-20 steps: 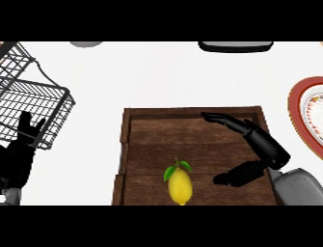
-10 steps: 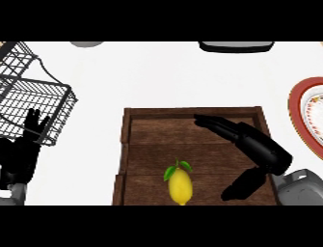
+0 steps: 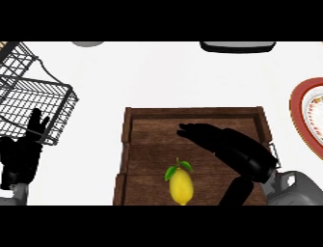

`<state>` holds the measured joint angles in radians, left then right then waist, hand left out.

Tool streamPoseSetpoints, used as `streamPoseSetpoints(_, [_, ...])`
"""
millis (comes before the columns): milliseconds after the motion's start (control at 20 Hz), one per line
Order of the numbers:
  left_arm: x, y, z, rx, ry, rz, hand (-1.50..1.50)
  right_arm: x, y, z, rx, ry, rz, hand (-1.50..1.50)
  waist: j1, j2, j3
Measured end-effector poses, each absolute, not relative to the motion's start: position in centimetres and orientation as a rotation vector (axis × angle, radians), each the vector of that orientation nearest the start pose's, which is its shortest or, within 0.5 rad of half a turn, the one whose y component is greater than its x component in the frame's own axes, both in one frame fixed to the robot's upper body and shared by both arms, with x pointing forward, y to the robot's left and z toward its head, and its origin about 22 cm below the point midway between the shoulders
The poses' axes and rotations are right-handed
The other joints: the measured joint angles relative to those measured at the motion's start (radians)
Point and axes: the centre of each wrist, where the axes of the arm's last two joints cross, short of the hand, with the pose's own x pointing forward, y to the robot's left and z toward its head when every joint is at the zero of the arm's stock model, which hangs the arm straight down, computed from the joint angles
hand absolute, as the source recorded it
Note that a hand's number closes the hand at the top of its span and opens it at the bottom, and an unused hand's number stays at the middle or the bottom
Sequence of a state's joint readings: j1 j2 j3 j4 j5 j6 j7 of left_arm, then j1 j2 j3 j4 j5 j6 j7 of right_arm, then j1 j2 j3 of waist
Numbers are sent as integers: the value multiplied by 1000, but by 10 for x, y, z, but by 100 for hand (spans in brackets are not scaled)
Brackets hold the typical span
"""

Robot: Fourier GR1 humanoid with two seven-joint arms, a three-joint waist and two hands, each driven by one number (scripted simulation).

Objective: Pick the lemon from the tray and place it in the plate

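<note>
The yellow lemon with green leaves [image 3: 181, 185] lies near the front of the brown wooden tray [image 3: 192, 115]. The black right hand [image 3: 228, 147] hovers just beside it, fingers close together and holding nothing. The black left hand [image 3: 20, 154] rests open by the wire basket [image 3: 18, 99]. The red-rimmed plate [image 3: 322, 120] sits at the right.

The lemon [image 3: 181, 186] is yellow with green leaves, low in a dark brown wooden tray [image 3: 192, 114]. At the right edge the plate [image 3: 301, 105] has a red rim and a white, flecked centre. The wire basket [image 3: 21, 99] at upper left is dark grey on the white surface [image 3: 164, 72].
</note>
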<state>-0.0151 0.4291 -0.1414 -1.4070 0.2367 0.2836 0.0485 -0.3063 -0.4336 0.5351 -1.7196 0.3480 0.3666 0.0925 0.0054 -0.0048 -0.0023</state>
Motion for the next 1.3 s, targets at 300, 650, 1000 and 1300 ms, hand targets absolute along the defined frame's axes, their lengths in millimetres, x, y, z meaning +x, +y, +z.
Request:
streamPoseSetpoints(300, [241,308,-8,331,-1344,-17,0,256,-156,84,-129,-1431,1546,-150,3,-1,5])
streamPoseSetpoints(650, [244,306,-5,329,-1328,-33,0,257,-137,79,-169,-1330,1633,-150,6,0,4])
streamPoseSetpoints(1000, [245,306,-3,315,-1317,-51,0,258,-114,77,-206,-1285,1668,-150,7,1,5])
streamPoseSetpoints(1300, [245,305,-1,309,-1305,-50,0,261,-99,62,-238,-1261,1687,-150,9,2,6])
